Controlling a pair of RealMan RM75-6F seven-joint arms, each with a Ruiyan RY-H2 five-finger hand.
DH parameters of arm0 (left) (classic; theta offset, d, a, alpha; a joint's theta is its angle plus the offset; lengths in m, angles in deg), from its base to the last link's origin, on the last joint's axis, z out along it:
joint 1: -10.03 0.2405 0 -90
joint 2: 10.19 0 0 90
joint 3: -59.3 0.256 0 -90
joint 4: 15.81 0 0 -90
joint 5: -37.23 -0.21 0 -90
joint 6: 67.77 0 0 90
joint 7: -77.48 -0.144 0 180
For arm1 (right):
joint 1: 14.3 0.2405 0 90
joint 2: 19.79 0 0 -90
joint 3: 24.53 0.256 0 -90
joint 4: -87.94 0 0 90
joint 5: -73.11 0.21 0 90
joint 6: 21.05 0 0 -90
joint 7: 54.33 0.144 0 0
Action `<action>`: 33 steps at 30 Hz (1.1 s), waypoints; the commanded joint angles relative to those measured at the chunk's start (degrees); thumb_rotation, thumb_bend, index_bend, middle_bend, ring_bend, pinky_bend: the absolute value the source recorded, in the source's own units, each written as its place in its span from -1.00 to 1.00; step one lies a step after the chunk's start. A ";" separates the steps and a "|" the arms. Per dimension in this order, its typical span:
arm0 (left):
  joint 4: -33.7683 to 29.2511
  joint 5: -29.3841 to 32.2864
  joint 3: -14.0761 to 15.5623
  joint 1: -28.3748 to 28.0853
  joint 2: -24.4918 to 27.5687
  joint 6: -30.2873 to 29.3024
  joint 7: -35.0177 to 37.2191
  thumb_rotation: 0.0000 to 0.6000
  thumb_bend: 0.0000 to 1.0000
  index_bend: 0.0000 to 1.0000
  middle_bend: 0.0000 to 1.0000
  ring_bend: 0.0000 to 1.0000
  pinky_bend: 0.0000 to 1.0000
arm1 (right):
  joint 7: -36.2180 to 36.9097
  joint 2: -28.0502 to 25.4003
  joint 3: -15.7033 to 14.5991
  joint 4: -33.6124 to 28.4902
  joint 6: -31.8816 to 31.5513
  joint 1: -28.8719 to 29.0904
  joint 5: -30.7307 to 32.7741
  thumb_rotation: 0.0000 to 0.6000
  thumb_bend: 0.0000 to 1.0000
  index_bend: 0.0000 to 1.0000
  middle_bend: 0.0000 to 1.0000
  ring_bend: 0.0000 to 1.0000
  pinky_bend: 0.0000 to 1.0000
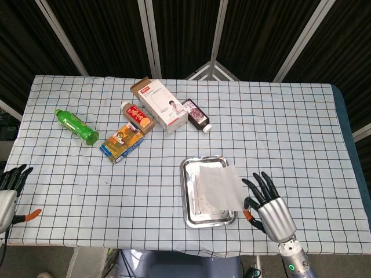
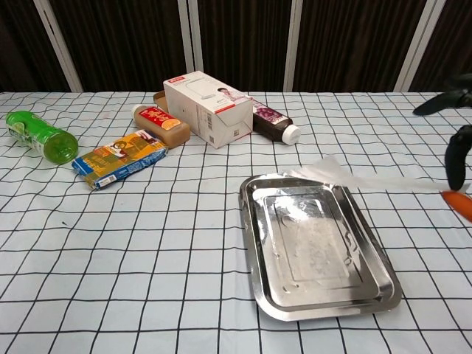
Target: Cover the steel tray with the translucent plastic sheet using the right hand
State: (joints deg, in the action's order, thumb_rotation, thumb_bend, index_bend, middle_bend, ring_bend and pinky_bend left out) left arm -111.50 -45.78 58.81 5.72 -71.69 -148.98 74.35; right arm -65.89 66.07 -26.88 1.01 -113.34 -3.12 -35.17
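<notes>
The steel tray (image 1: 184, 194) lies on the checked tablecloth near the table's front edge, right of centre; the chest view shows its rim (image 2: 249, 243) and shiny inside. The translucent plastic sheet (image 1: 220, 185) hangs over the tray's right part. In the chest view the sheet (image 2: 369, 179) stretches in the air from above the tray's far right corner toward my right hand (image 2: 455, 158). My right hand (image 1: 268, 202) is just right of the tray, pinching the sheet's right edge at its orange thumb tip, other fingers spread. My left hand (image 1: 10, 188) rests at the table's front left corner, holding nothing.
Behind the tray lie a white box (image 1: 163, 105), a dark bottle (image 1: 197, 114), a brown bottle (image 1: 137, 117), a yellow and blue packet (image 1: 122, 142) and a green bottle (image 1: 76, 125). The table's front edge runs close below the tray.
</notes>
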 commanded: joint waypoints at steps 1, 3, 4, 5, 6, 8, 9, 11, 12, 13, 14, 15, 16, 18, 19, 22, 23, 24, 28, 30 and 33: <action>0.04 0.04 -0.01 -0.04 0.00 0.08 0.06 1.00 -1.00 -1.00 -1.00 -1.00 -1.00 | -2.20 1.09 -1.69 1.16 2.67 0.27 -0.78 1.00 -0.01 0.33 -0.57 -1.00 -1.00; 0.07 0.07 -0.03 -0.08 0.02 0.15 0.13 1.00 -1.00 -1.00 -1.00 -1.00 -1.00 | -3.08 1.95 -2.32 2.17 4.32 0.36 -0.56 1.00 -0.01 0.33 -0.57 -1.00 -1.00; 0.07 0.06 -0.03 -0.09 0.04 0.17 0.20 1.00 -1.00 -1.00 -1.00 -1.00 -1.00 | -3.46 2.54 -2.52 2.76 5.17 0.31 -0.10 1.00 -0.01 0.33 -0.57 -1.00 -1.00; 0.12 0.05 -0.04 -0.11 0.05 0.18 0.21 1.00 -1.00 -1.00 -1.00 -1.00 -1.00 | -3.68 3.36 -2.79 3.38 6.57 0.25 0.86 1.00 -0.01 0.33 -0.57 -1.00 -1.00; 0.15 0.05 -0.02 -0.12 0.06 0.23 0.25 1.00 -1.00 -1.00 -1.00 -1.00 -1.00 | -4.03 4.47 -2.67 3.92 7.84 0.14 2.17 1.00 -0.01 0.33 -0.57 -1.00 -1.00; 0.20 0.01 -0.01 -0.14 0.04 0.24 0.20 1.00 -1.00 -1.00 -1.00 -1.00 -1.00 | -4.47 5.42 -2.33 4.16 8.57 0.14 3.04 1.00 -0.01 0.33 -0.57 -1.00 -1.00; 0.23 -0.02 0.00 -0.16 0.02 0.27 0.16 1.00 -1.00 -1.00 -1.00 -1.00 -1.00 | -4.63 5.83 -2.15 4.22 8.89 0.21 3.35 1.00 -0.01 0.33 -0.57 -1.00 -1.00; 0.25 -0.04 0.02 -0.18 0.01 0.29 0.14 1.00 -1.00 -1.00 -1.00 -1.00 -1.00 | -4.80 6.20 -1.97 4.24 9.21 0.31 3.63 1.00 -0.01 0.33 -0.57 -1.00 -1.00; 0.26 -0.07 0.02 -0.18 0.00 0.29 0.13 1.00 -1.00 -1.00 -1.00 -1.00 -1.00 | -4.90 6.43 -1.84 4.23 9.39 0.39 3.79 1.00 -0.01 0.33 -0.57 -1.00 -1.00; 0.26 -0.09 0.03 -0.18 -0.01 0.27 0.13 1.00 -1.00 -1.00 -1.00 -1.00 -1.00 | -5.02 6.66 -1.69 4.21 9.57 0.48 3.93 1.00 -0.01 0.33 -0.57 -1.00 -1.00; 0.26 -0.10 0.01 -0.19 -0.01 0.25 0.14 1.00 -1.00 -1.00 -1.00 -1.00 -1.00 | -5.12 6.90 -1.52 4.13 9.78 0.61 4.07 1.00 -0.01 0.33 -0.57 -1.00 -1.00; 0.27 -0.09 -0.01 -0.19 0.00 0.24 0.17 1.00 -1.00 -1.00 -1.00 -1.00 -1.00 | -5.26 7.12 -1.36 4.05 9.97 0.71 4.23 1.00 -0.01 0.33 -0.57 -1.00 -1.00; 0.28 -0.04 -0.01 -0.18 0.00 0.24 0.22 1.00 -1.00 -1.00 -1.00 -1.00 -1.00 | -5.56 7.42 -1.14 3.92 10.21 0.86 4.41 1.00 -0.01 0.33 -0.57 -1.00 -1.00; 0.32 0.07 -0.04 -0.17 0.02 0.29 0.39 1.00 -1.00 -1.00 -1.00 -1.00 -1.00 | -6.27 7.89 -0.79 3.79 10.55 1.07 4.64 1.00 -0.01 0.33 -0.57 -1.00 -1.00; 0.34 0.10 -0.06 -0.18 0.04 0.31 0.45 1.00 -1.00 -1.00 -1.00 -1.00 -1.00 | -6.50 8.03 -0.69 3.71 10.69 1.11 4.79 1.00 -0.01 0.33 -0.57 -1.00 -1.00; 0.40 0.11 -0.06 -0.24 0.08 0.42 0.58 1.00 -1.00 -1.00 -1.00 -1.00 -1.00 | -7.21 8.49 -0.45 3.39 11.23 1.13 5.54 1.00 -0.01 0.33 -0.57 -1.00 -1.00; 0.40 0.09 -0.06 -0.26 0.09 0.44 0.60 1.00 -1.00 -1.00 -1.00 -1.00 -1.00 | -7.47 8.66 -0.35 3.32 11.33 1.10 5.78 1.00 -0.01 0.33 -0.57 -1.00 -1.00; 0.42 0.05 -0.04 -0.26 0.10 0.44 0.62 1.00 -1.00 -1.00 -1.00 -1.00 -1.00 | -7.84 8.87 -0.26 3.23 11.51 1.07 6.10 1.00 -0.01 0.33 -0.57 -1.00 -1.00; 0.43 0.04 -0.04 -0.24 0.11 0.39 0.61 1.00 -1.00 -1.00 -1.00 -1.00 -1.00 | -8.78 9.41 0.23 3.07 12.18 1.23 7.03 1.00 -0.01 0.33 -0.57 -1.00 -1.00; 0.45 0.05 -0.04 -0.21 0.11 0.33 0.60 1.00 -1.00 -1.00 -1.00 -1.00 -1.00 | -9.01 9.65 0.63 3.33 12.58 1.40 7.67 1.00 -0.01 0.33 -0.57 -1.00 -1.00; 0.44 0.10 -0.08 -0.21 0.12 0.32 0.62 1.00 -1.00 -1.00 -1.00 -1.00 -1.00 | -8.67 9.72 1.02 3.80 13.46 1.75 8.66 1.00 -0.01 0.33 -0.57 -1.00 -1.00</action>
State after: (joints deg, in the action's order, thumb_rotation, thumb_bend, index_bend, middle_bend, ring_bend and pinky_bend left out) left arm -111.07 -45.69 58.73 5.51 -71.57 -148.66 74.97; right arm -74.68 75.75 -26.02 4.60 -100.12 -1.52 -26.73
